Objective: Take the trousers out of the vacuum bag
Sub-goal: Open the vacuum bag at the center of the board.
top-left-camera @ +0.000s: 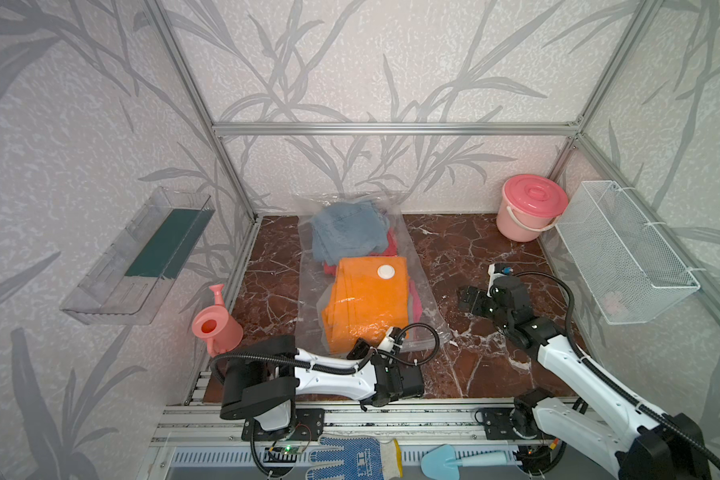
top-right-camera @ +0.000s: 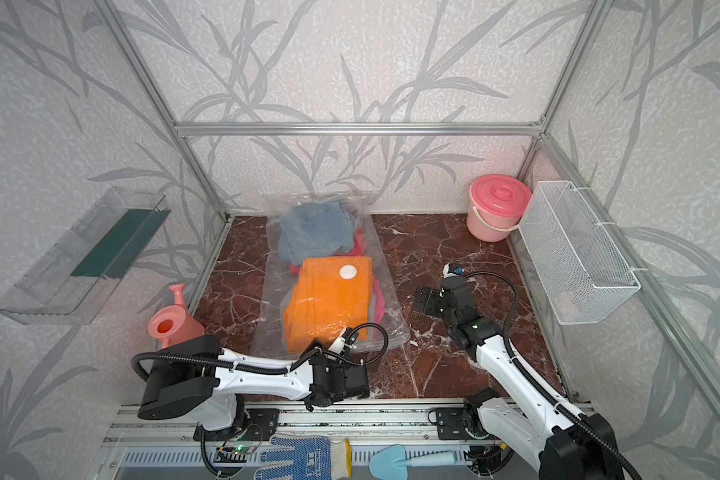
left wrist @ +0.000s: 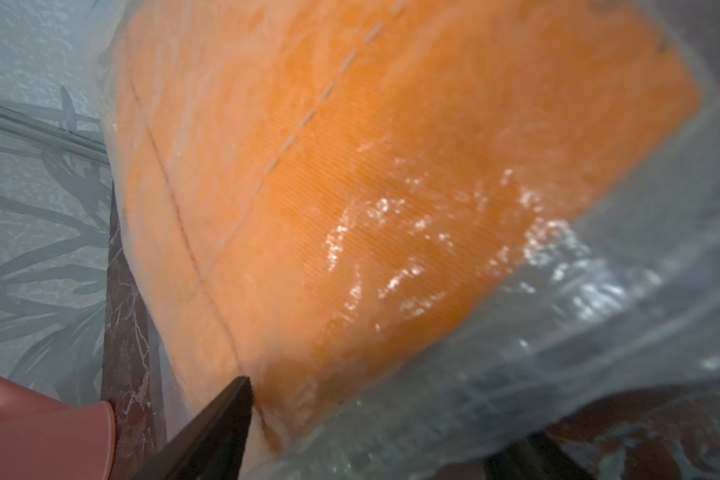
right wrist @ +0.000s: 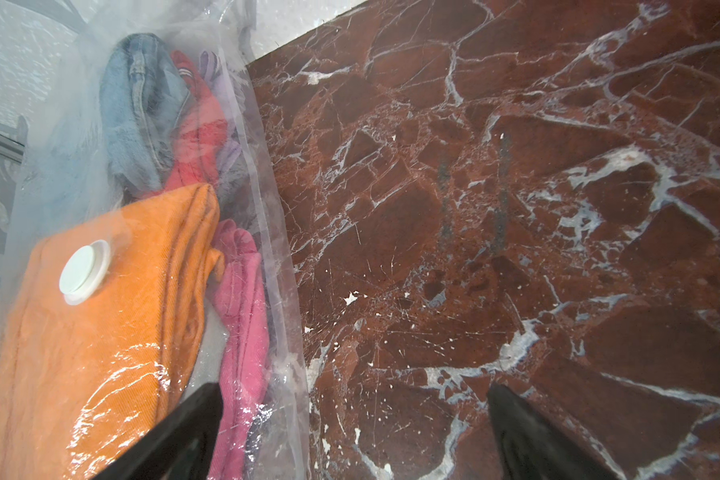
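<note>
The clear vacuum bag (top-left-camera: 308,299) lies lengthwise on the red marble floor, its white valve (top-left-camera: 385,272) on top. Inside are the trousers: orange (top-left-camera: 366,299) near the front, blue denim (top-left-camera: 346,232) at the back, with red (right wrist: 200,124), lilac (right wrist: 225,95) and hot pink (right wrist: 242,299) along the side. My left gripper (top-left-camera: 359,349) is at the bag's near edge. Its jaws stand apart with the plastic edge (left wrist: 495,374) and the orange cloth's corner between them; one finger is hidden under plastic. My right gripper (top-left-camera: 470,299) hovers open over bare floor beside the bag (right wrist: 279,257).
A pink lidded bucket (top-left-camera: 533,208) stands in the back right corner below a white wire basket (top-left-camera: 624,253) on the right wall. A pink watering can (top-left-camera: 215,328) sits at the front left. A clear wall tray (top-left-camera: 138,257) hangs left. A dotted glove (top-left-camera: 350,457) and blue trowel (top-left-camera: 445,461) lie in front.
</note>
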Controlling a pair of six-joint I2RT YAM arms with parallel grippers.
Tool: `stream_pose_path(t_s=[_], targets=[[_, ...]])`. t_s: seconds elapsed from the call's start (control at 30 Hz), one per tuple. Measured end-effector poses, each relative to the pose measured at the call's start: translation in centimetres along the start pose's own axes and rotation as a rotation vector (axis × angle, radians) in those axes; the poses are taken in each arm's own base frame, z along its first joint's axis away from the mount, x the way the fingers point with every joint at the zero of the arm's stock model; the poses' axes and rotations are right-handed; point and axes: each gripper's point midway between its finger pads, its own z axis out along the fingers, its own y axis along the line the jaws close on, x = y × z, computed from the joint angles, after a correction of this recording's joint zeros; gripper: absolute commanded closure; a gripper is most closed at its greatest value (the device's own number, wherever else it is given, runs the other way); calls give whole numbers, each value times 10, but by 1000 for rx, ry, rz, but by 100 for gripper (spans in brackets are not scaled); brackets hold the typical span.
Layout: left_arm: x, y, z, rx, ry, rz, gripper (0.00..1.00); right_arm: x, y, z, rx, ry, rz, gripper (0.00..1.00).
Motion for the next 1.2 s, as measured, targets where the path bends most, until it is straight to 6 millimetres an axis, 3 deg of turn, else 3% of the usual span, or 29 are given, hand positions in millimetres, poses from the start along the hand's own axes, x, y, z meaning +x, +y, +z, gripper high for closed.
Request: stream_pose_path(t_s=[0.27,0.53,0.77,1.2], targets=[[-17,19,-7,9,-19,-59,29,7,-4,-1,0,7,15,1],[-30,28,-16,17,-34,-61,27,12,-4,-1,-15,20,28,1],[-31,34,-20,21,-39,-65,20,22,-9,2,-5,41,40,1],[-25,43,-17,4,-15,-84,15,19,-8,0,-12,30,41,1]])
